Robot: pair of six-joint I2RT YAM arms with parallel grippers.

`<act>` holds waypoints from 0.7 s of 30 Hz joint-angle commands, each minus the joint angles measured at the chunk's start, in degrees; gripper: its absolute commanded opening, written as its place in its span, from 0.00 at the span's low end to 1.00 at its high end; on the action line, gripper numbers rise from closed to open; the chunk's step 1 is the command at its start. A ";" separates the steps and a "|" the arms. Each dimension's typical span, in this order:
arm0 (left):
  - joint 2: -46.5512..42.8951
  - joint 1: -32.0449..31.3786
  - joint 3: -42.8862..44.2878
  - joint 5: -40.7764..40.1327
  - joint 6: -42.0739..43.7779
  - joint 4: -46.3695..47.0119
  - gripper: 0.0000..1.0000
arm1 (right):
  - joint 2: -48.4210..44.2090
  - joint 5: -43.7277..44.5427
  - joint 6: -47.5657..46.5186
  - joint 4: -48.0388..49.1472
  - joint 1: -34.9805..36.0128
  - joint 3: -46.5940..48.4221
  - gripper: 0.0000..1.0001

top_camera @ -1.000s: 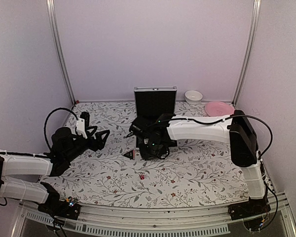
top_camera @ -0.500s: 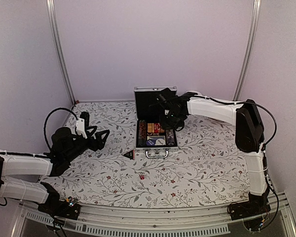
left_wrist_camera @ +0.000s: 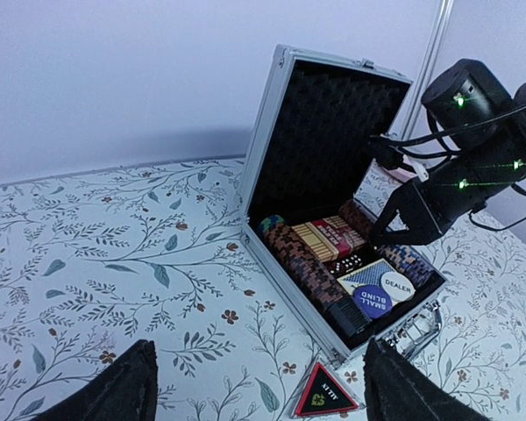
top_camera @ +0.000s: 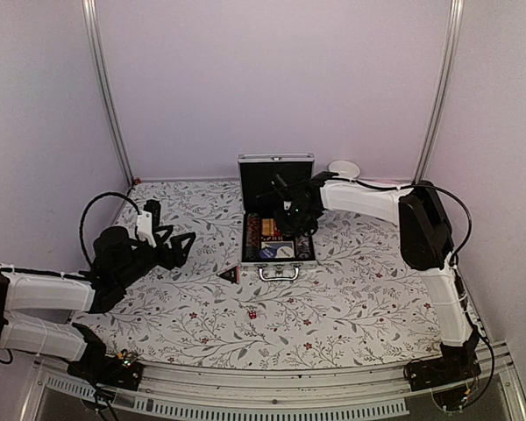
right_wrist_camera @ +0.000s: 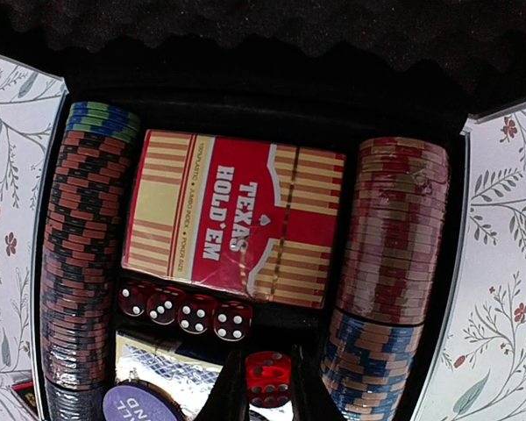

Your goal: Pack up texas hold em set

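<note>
Right hand [right_wrist_camera: 268, 388] pinching a red die [right_wrist_camera: 267, 372] over the open silver case [left_wrist_camera: 280, 270], poker chips [right_wrist_camera: 83, 246], card pack [right_wrist_camera: 232, 219] and four dice [right_wrist_camera: 184, 311] inside, left hand [top_camera: 182, 244] wide open, holding nothing, black triangular piece [left_wrist_camera: 326, 396] on the table [top_camera: 351, 298] just beside the case

silvery metal case [left_wrist_camera: 261, 132], matt black foam lining [left_wrist_camera: 329, 132], glossy red die [right_wrist_camera: 268, 377]

Three plain, pale lilac walls close the space: the far wall [top_camera: 272, 79], the left wall [top_camera: 26, 105] and the right wall [top_camera: 508, 132]; a slim metal post stands in each far corner, left post [top_camera: 105, 88] and right post [top_camera: 438, 88]. The table [top_camera: 359, 307] carries a white cloth [left_wrist_camera: 88, 237] printed with grey sprigs and small red flowers; a metal rail [top_camera: 272, 399] runs along its near edge; the light is soft and even.
</note>
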 commanded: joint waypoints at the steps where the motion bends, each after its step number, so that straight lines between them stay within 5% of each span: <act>1: 0.40 0.80 -0.13 -0.51 0.83 0.30 0.81 | 1.15 -0.58 -0.87 1.14 -0.93 1.97 0.14; 21: 0.85 0.74 0.08 -0.18 0.74 0.34 0.81 | 4.90 -2.08 -0.26 1.92 -1.05 2.17 0.15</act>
